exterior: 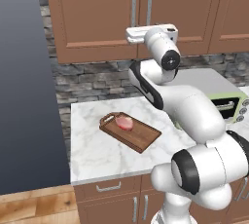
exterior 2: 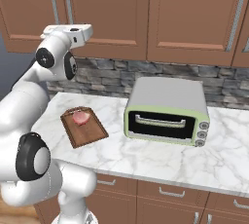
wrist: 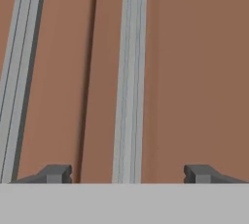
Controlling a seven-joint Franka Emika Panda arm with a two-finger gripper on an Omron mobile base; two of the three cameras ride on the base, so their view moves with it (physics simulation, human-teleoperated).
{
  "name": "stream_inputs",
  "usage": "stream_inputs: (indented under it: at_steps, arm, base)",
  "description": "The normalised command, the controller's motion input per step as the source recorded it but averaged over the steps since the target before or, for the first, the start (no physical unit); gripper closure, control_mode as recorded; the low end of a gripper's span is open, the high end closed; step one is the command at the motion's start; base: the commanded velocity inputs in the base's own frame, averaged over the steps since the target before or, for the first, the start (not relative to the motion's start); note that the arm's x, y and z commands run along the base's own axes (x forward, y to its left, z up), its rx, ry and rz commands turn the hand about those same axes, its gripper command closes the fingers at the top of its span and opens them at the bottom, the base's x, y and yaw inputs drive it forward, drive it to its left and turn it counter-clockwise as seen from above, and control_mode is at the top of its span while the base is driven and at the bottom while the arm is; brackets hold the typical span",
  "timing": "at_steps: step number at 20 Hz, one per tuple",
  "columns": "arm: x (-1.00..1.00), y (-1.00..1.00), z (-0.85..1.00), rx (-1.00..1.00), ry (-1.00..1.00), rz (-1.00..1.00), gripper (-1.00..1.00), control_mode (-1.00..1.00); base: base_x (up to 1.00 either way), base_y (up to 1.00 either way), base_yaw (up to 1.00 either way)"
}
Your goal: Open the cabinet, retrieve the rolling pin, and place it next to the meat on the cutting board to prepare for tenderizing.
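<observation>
Jaws [wrist: 129,173] wide apart astride one cabinet [exterior: 97,18] handle [wrist: 130,72], doors closed, toaster oven [exterior 2: 168,111] beside cutting board [exterior 2: 83,128].

Both base views look forward and down from behind the arm, left and right, sharing the worktop [exterior: 97,145], cutting board [exterior: 130,131] and cabinet [exterior: 97,13]. The hand view faces the cabinet doors very close, handle [wrist: 130,77] mid-frame.

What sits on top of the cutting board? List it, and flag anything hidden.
Only the meat lies on the cutting board, near its handle end. Nothing else rests there; the board's underside against the counter is hidden.
</observation>
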Motion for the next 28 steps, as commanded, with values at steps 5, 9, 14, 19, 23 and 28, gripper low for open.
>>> stream_inputs:
  at_steps: [5,9,14,19,23,28]
  arm:
    - [0.26,0.13,-0.02,0.00,0.00,0.00,1.00,-1.00]
    - [0.02,0.01,-0.03,-0.02,0.00,0.00,1.00,-1.00]
    - [0.00,0.10,-0.13,-0.02,0.00,0.00,1.00,-1.00]
    - [-0.04,0.25,-0.15,-0.07,0.00,0.00,1.00,-1.00]
    - [-0.34,0.02,-0.04,-0.03,0.00,0.00,1.00,-1.00]
    - [-0.61,-0.32,-0.01,0.00,0.00,0.00,1.00,-1.00]
  base:
    - [0.00,0.00,0.00]
    - [0.00,0.00,0.00]
    - [0.00,0.00,0.00]
    - [0.00,0.00,0.00]
    - [0.00,0.00,0.00]
    - [0.00,0.00,0.00]
